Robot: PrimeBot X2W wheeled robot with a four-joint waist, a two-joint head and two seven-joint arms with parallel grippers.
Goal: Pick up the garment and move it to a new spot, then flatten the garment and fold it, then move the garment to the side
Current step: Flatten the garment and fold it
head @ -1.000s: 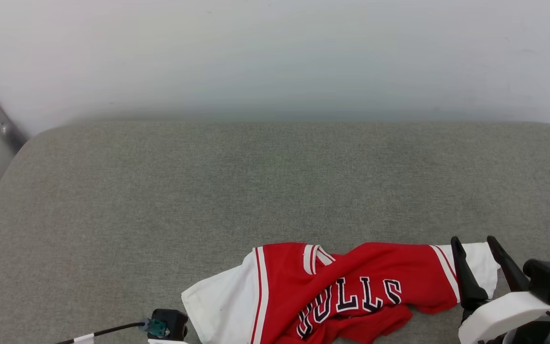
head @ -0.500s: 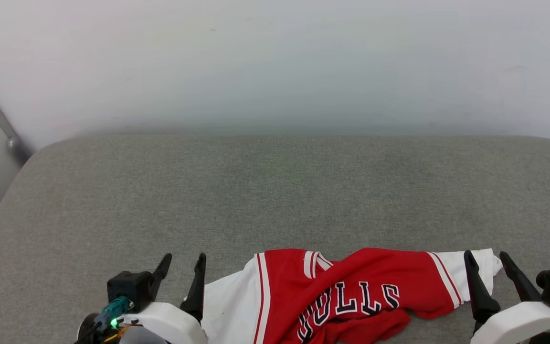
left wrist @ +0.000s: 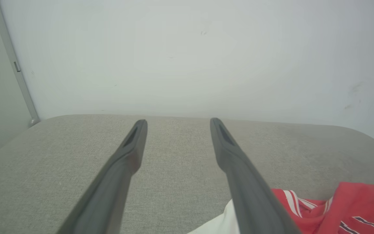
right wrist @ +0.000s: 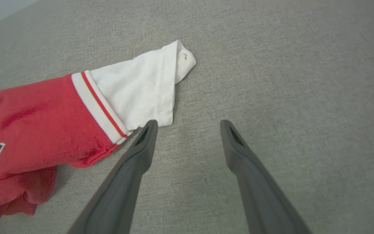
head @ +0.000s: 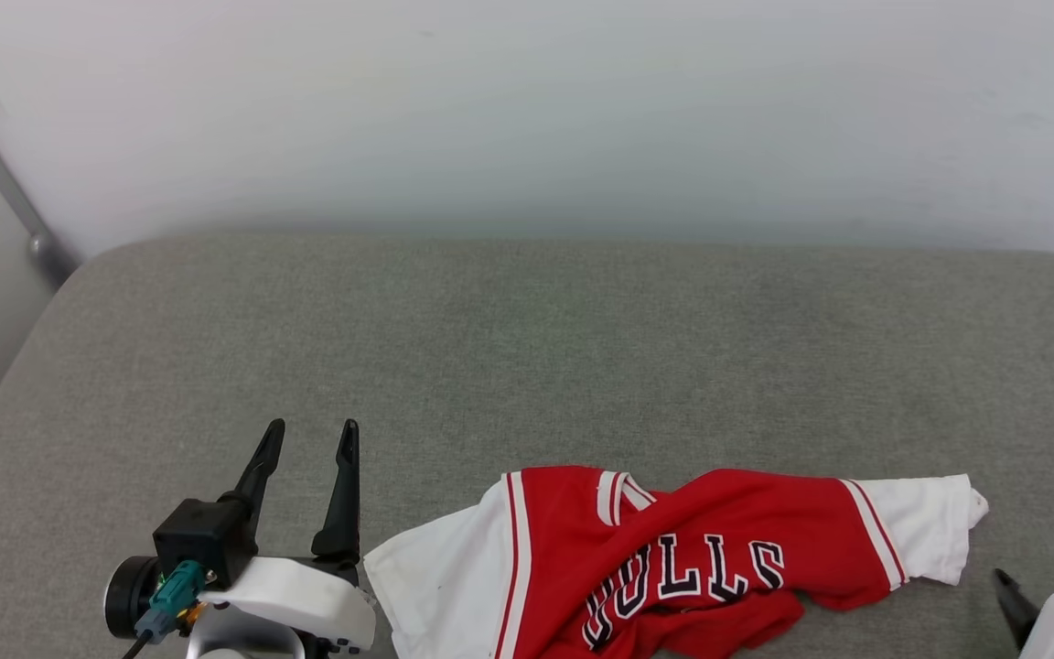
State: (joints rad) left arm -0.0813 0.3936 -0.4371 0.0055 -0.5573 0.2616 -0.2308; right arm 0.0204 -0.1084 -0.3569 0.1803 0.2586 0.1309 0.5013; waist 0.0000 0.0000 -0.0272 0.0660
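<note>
Jaws both parted, empty; rumpled red-white garment [head: 710, 513] on woven grey cushion [head: 527, 366].

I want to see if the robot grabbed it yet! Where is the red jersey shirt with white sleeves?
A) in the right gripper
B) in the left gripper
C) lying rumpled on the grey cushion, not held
C: the red jersey shirt lies rumpled on the grey fabric cushion, and the left gripper and right gripper are both open with nothing between their fingers.
</note>
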